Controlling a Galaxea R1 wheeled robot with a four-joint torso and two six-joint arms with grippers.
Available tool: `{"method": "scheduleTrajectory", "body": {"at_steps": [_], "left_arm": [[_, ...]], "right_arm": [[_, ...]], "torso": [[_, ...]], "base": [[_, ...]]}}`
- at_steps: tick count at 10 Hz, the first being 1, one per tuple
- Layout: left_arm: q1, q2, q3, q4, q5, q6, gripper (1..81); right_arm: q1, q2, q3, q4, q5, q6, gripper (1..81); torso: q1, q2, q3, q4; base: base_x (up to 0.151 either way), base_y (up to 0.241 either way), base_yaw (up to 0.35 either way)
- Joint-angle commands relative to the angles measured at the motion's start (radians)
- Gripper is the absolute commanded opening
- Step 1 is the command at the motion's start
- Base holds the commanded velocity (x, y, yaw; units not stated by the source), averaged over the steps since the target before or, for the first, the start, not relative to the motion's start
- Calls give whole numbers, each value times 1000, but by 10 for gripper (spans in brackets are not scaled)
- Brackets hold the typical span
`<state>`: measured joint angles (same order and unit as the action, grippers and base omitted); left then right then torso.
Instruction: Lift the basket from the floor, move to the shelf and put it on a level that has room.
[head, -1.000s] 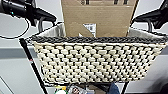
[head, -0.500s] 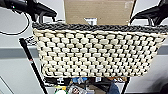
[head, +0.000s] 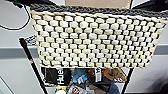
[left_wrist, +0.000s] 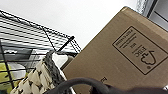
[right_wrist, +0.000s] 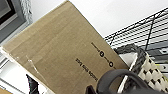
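Your grippers are hard to read: at each end of the rectangular cream chunky-woven basket (head: 96, 40) you see only dark arm hardware by the dark grey rim (head: 100, 10), and whether either gripper's fingers are closed on anything you cannot tell.

That basket is raised well off the ground and spans almost the whole head view, its woven side facing you. Inside it stands a brown cardboard box (head: 98, 3), whose top edge peeks above the rim. Under the basket's base you see a tier of the tall black metal wire rack (head: 128, 80), crowded with colourful packets (head: 82, 77) (one dark packet carries pale lettering). A thin black post (head: 31, 62) of the rack slants down beside the basket's left end.

From the left wrist view, the basket's end (left_wrist: 40, 77) with its grey rim sits close against the box (left_wrist: 120, 57), whose side bears a printed label, and black wire-grid tiers (left_wrist: 27, 32) stretch away behind the basket. From the right wrist view, the basket's other end (right_wrist: 147, 70) touches the box (right_wrist: 65, 50), with wire grid (right_wrist: 147, 27) beyond it against a white wall (right_wrist: 112, 12).
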<state>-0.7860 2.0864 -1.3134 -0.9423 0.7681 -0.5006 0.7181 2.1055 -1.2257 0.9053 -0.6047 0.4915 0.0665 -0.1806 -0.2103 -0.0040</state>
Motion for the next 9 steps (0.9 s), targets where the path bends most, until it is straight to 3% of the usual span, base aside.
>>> {"method": "scheduleTrajectory", "body": {"at_steps": [1, 3, 6, 9], "left_arm": [[-172, 66, -115, 14, -69, 33, 10], [-201, 106, -159, 13, -58, 33, 10], [-239, 147, -236, 14, -15, 33, 10], [-227, 163, -283, 30, -7, 34, 10]], "right_arm": [[158, 72, -115, -23, 74, -34, 10], [192, 98, -156, -23, 69, -34, 10], [232, 125, -216, -26, 4, -36, 10], [206, 165, -282, -28, -21, -37, 10]], "torso": [[0, 0, 0, 0], [0, 0, 0, 0], [0, 0, 0, 0], [0, 0, 0, 0]], "base": [[0, 0, 0], [0, 0, 0], [0, 0, 0], [0, 0, 0]]}}
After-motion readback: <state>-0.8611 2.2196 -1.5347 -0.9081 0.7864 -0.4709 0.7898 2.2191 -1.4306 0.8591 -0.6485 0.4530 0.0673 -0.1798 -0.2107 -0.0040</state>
